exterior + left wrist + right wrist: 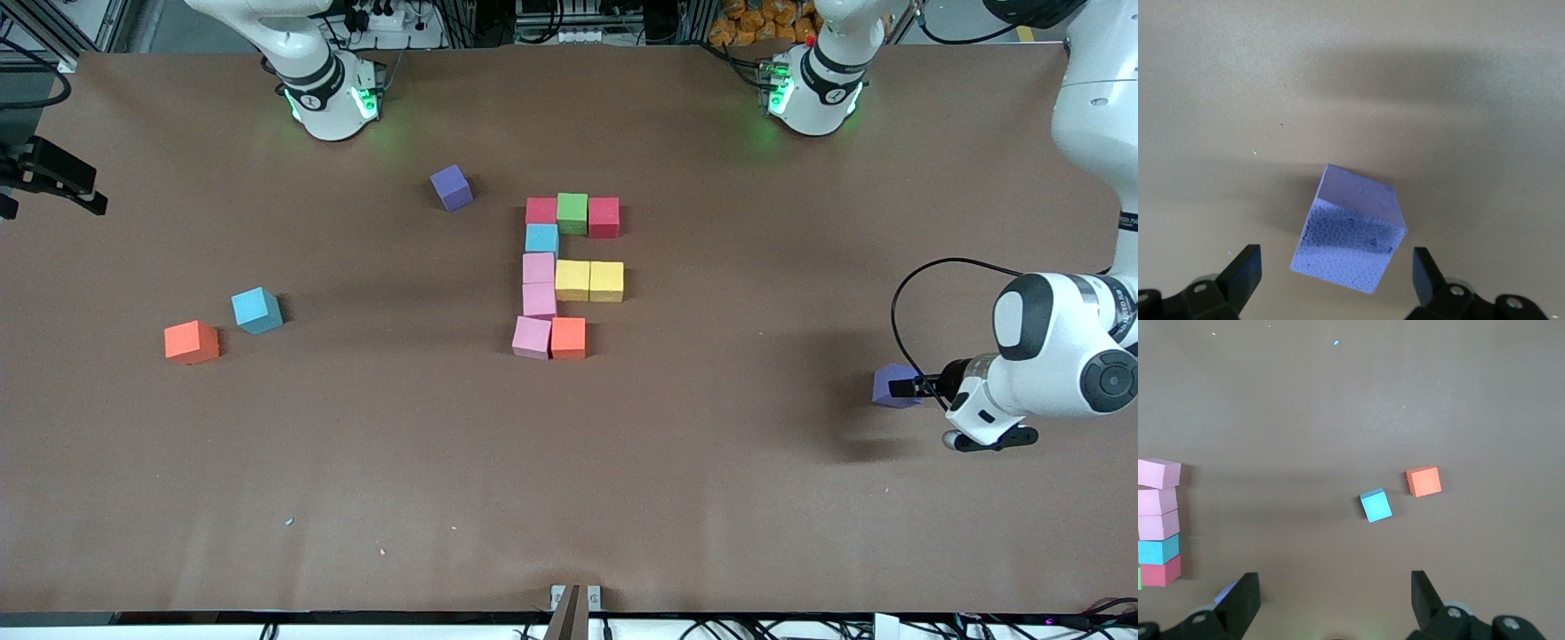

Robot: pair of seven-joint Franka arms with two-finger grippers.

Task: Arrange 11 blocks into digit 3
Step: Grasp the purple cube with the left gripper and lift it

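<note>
Purple block [892,385] lies nearest the camera, toward the left arm's end of the table. Left gripper [1337,277] hovers above it, slightly tilted, jaws open, not touching. Right gripper [1336,600] waits raised, jaws open. Ten blocks [569,280] are grouped mid-table.

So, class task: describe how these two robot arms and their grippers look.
Both arms are glossy white with dark grey joint caps and black bands; green lights glow at their bases. A black cable loops beside the left gripper. Both it and the right gripper have black fingers.
</note>
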